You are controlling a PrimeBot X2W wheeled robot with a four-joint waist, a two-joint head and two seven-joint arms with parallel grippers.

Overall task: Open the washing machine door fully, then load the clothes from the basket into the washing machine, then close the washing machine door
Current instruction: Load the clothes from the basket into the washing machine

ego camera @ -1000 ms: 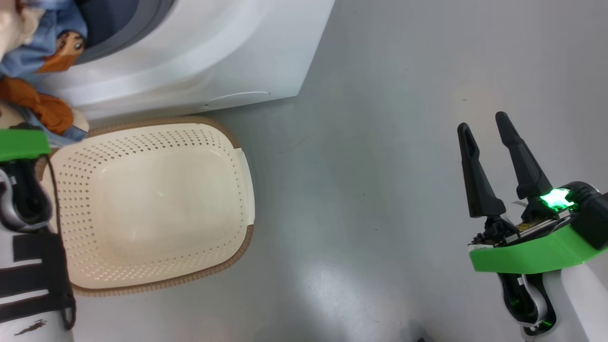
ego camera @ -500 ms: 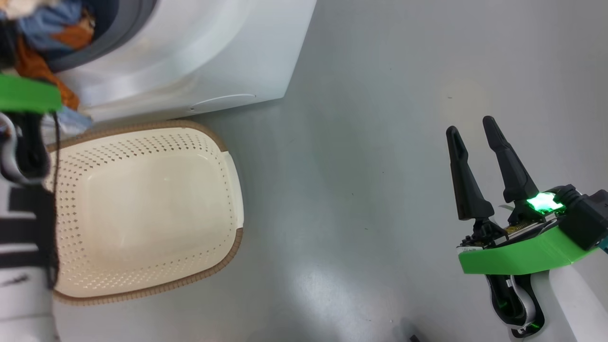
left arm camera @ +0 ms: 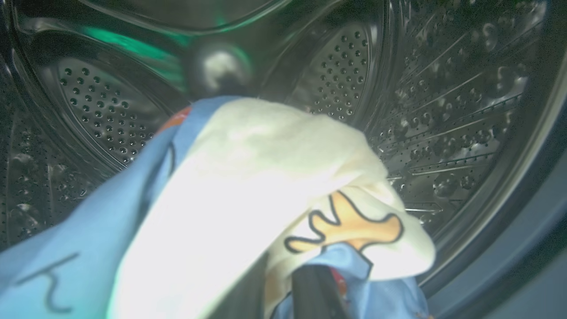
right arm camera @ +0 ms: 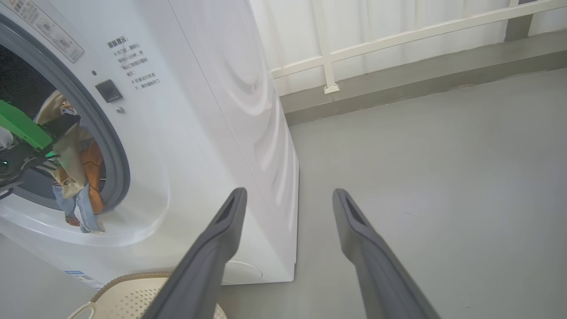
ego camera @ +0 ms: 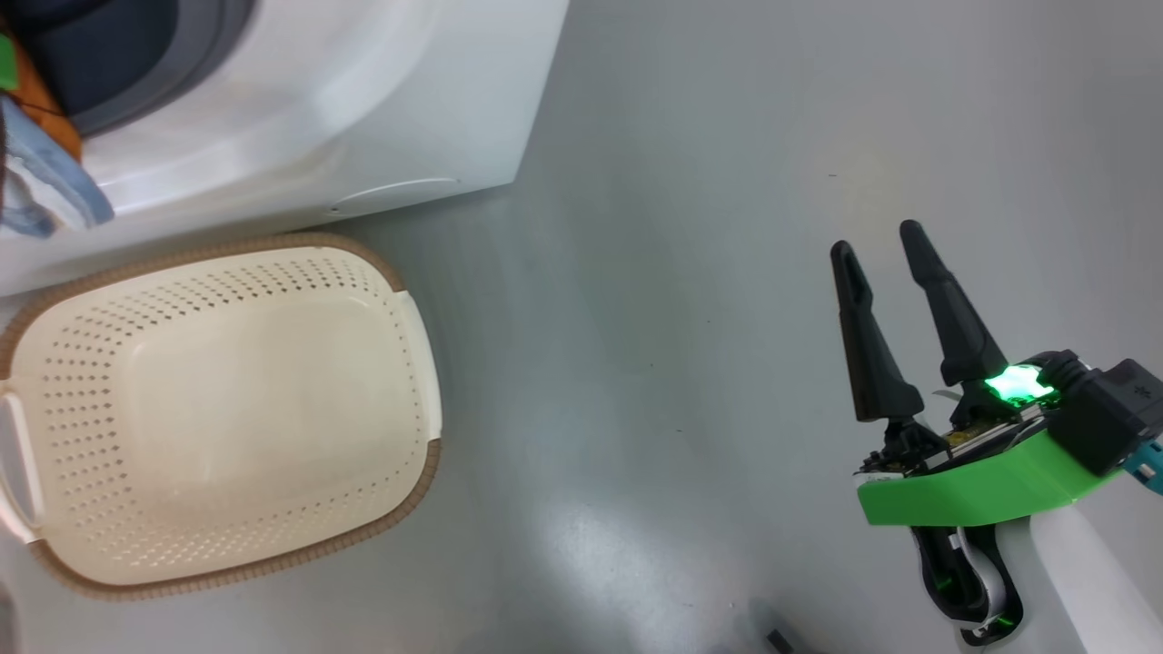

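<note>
One bundle moved: in 1 s your L hand (right arm camera: 55, 128), gripping the clothes (left arm camera: 248, 186), went from above the basket (ego camera: 273, 243), lower left, into the washing machine (ego camera: 363, 91) drum (left arm camera: 443, 110). Basket now bare; release, then close up. R hand (ego camera: 874, 238) open, idle, lower right.

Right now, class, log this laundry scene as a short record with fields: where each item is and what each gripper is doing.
Basket: cream perforated plastic basket with a brown woven-look rim, empty, on the grey floor in front of the washer.
Washer: big white front-loading washing machine, its round opening uncovered.
Clothes: light blue bear-print and cream cloth pieces, hanging in the opening, ends trailing over its lower edge.
Left gripper: shut on the clothes, at the opening.
Right gripper: open, empty, above bare floor.
</note>
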